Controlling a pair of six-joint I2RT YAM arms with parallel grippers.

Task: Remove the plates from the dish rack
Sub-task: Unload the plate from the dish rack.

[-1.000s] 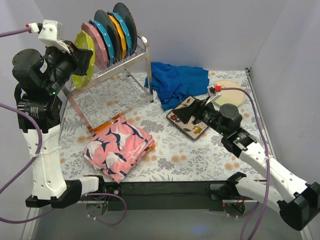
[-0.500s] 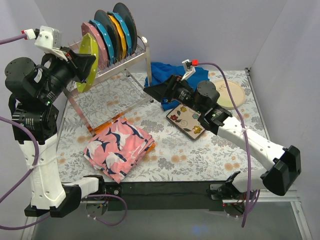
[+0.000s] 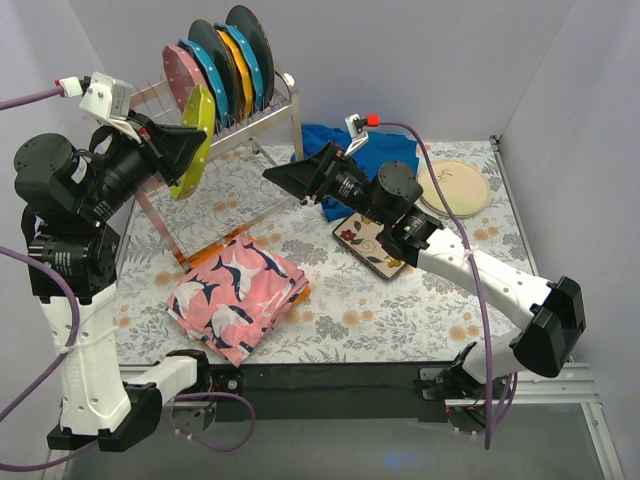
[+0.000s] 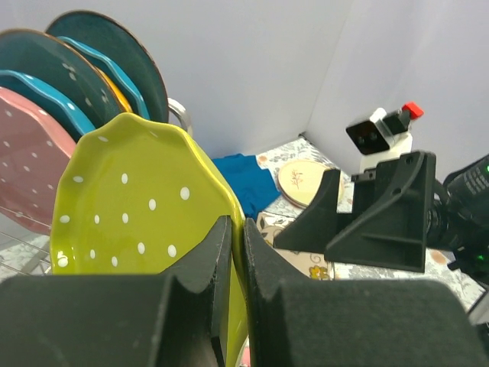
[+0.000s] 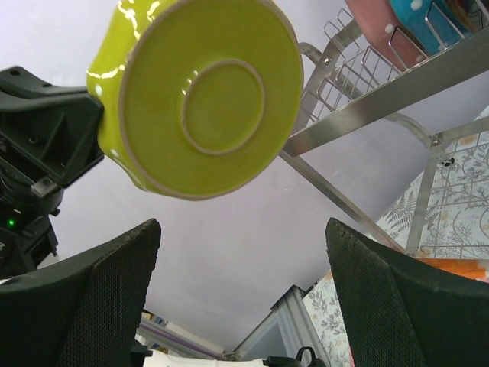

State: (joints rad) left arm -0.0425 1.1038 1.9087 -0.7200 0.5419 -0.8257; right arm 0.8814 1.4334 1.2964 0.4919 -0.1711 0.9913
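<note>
My left gripper (image 3: 188,143) is shut on the rim of a yellow-green dotted plate (image 3: 196,140) and holds it in the air in front of the silver wire dish rack (image 3: 225,135). The plate shows in the left wrist view (image 4: 145,206) and from its underside in the right wrist view (image 5: 202,95). My right gripper (image 3: 282,172) is open and empty, raised to the right of that plate and pointing at it. Several plates stay upright in the rack: pink dotted (image 3: 175,70), teal, orange and dark teal (image 3: 250,40). A square floral plate (image 3: 372,245) and a round cream plate (image 3: 452,188) lie on the table.
A folded pink patterned cloth (image 3: 238,292) lies at the front left. A crumpled blue cloth (image 3: 350,160) lies behind the right arm. Grey walls close in the back and both sides.
My left gripper has swung the yellow-green plate right. My right arm left the square plate on the table and rose leftward toward the held plate.
</note>
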